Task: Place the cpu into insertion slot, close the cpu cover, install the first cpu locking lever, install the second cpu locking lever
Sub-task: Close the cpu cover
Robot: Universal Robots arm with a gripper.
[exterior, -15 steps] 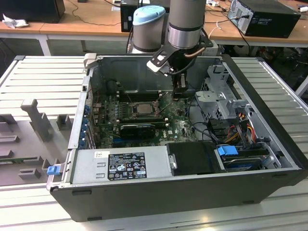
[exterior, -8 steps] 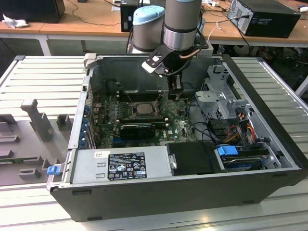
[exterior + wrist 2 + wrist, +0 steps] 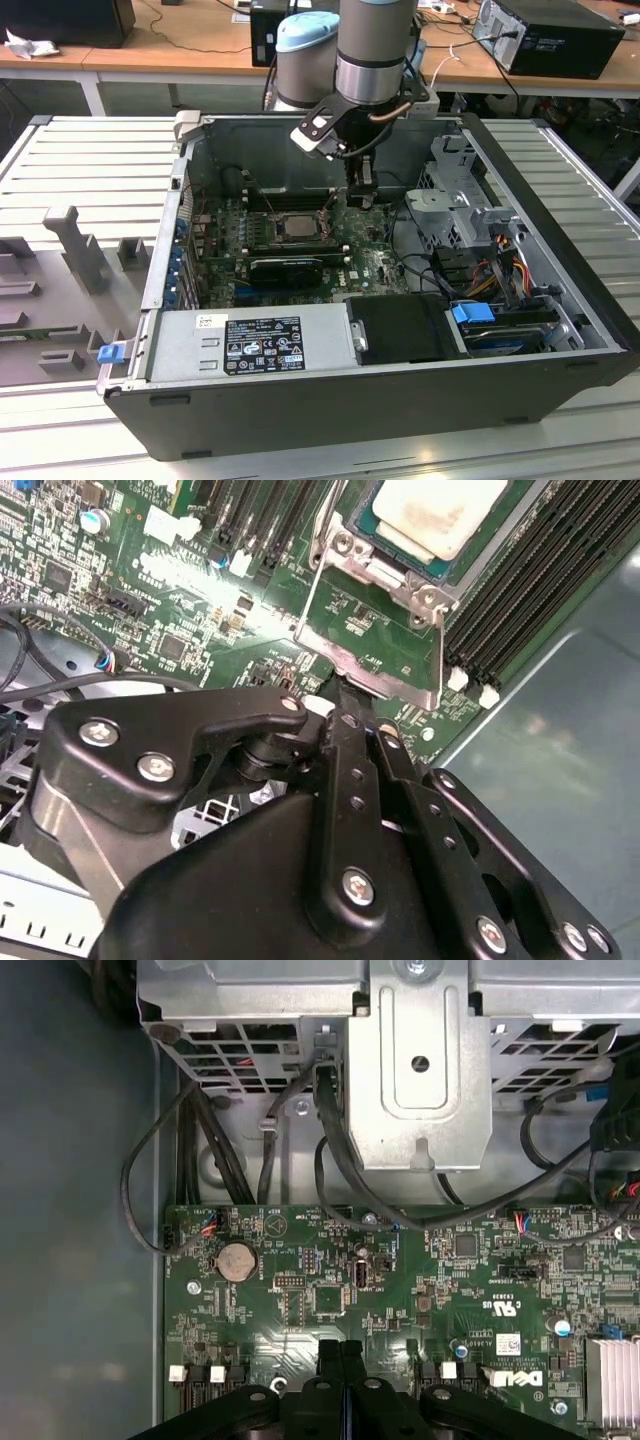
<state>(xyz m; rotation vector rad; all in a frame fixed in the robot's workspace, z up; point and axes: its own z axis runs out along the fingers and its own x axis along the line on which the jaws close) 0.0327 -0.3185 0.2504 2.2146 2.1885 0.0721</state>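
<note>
In the second wrist view the cpu (image 3: 440, 510) sits in the insertion slot (image 3: 372, 525) with the cpu cover (image 3: 385, 685) swung open. The gripper (image 3: 338, 695) has its jaws pressed together at the cover's free edge. The first wrist view adds the motherboard (image 3: 330, 1290) and drive cage (image 3: 420, 1060); the exterior view, the computer case (image 3: 300, 410)

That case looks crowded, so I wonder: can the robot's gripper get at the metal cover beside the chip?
Probably yes. In the second wrist view the gripper sits right at the edge of the raised metal cover, with nothing between them.
</note>
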